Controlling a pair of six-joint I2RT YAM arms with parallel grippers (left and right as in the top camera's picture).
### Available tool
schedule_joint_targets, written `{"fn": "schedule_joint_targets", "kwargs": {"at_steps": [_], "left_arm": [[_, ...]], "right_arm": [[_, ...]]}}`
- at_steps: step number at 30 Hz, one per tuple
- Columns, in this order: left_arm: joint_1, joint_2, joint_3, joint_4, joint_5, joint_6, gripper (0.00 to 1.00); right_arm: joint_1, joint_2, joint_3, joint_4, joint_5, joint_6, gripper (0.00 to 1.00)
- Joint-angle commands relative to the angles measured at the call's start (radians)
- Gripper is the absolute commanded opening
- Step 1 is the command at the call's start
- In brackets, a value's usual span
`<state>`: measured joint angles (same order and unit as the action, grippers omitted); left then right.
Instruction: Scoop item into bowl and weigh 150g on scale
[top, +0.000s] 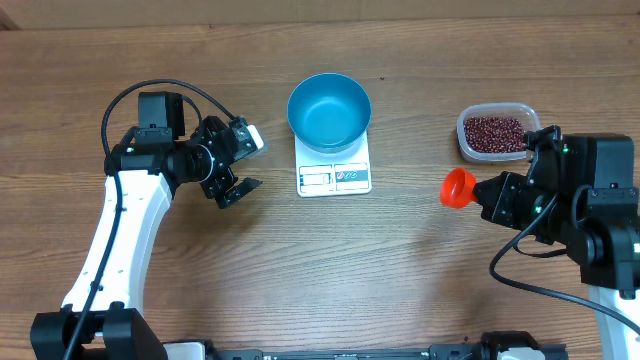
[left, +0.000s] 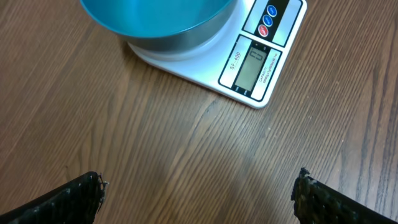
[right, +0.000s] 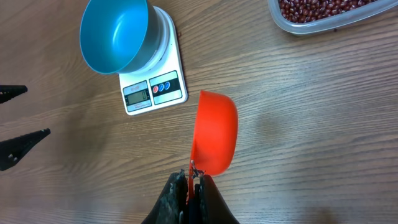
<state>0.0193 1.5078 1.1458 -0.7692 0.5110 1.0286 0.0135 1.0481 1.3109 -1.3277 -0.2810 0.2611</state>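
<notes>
The blue bowl (top: 329, 110) stands on the white scale (top: 334, 176) at the table's middle back, and it looks empty. Dark red beans (top: 494, 132) fill a clear tub (top: 468, 148) at the back right. My right gripper (right: 193, 177) is shut on the handle of an orange scoop (right: 214, 132), held over bare wood between the scale and the tub, its cup turned on its side. My left gripper (left: 199, 190) hangs open just left of the scale (left: 252, 65), nothing between its fingers. The bowl (left: 155, 18) shows at the top of the left wrist view.
Bare wooden table surrounds the scale. The tub of beans (right: 323, 12) sits close behind the right arm. The left gripper's fingertips (right: 18, 143) show at the left edge of the right wrist view.
</notes>
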Motion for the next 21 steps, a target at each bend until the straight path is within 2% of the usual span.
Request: {"fn": "schedule_joint_targets", "kwargs": {"at_steps": [1,5,9,13,21], "left_arm": [[-0.008,0.008,0.022,0.018,0.101,0.023,0.99],[-0.008,0.008,0.022,0.069,0.323,0.023,1.00],[-0.008,0.008,0.022,0.071,0.361,0.023,0.99],[-0.008,0.008,0.022,0.071,0.311,0.023,1.00],[-0.008,0.008,0.022,0.070,0.072,0.023,1.00]], "right_arm": [[-0.003,-0.005,0.020,0.006,0.004,-0.005,0.04],[-0.004,-0.005,0.020,0.006,0.004,-0.005,0.04],[-0.003,-0.005,0.020,0.005,0.004,-0.005,0.04],[-0.004,-0.005,0.020,0.005,0.004,-0.005,0.04],[-0.003,-0.005,0.020,0.004,0.004,-0.005,0.04]]}}
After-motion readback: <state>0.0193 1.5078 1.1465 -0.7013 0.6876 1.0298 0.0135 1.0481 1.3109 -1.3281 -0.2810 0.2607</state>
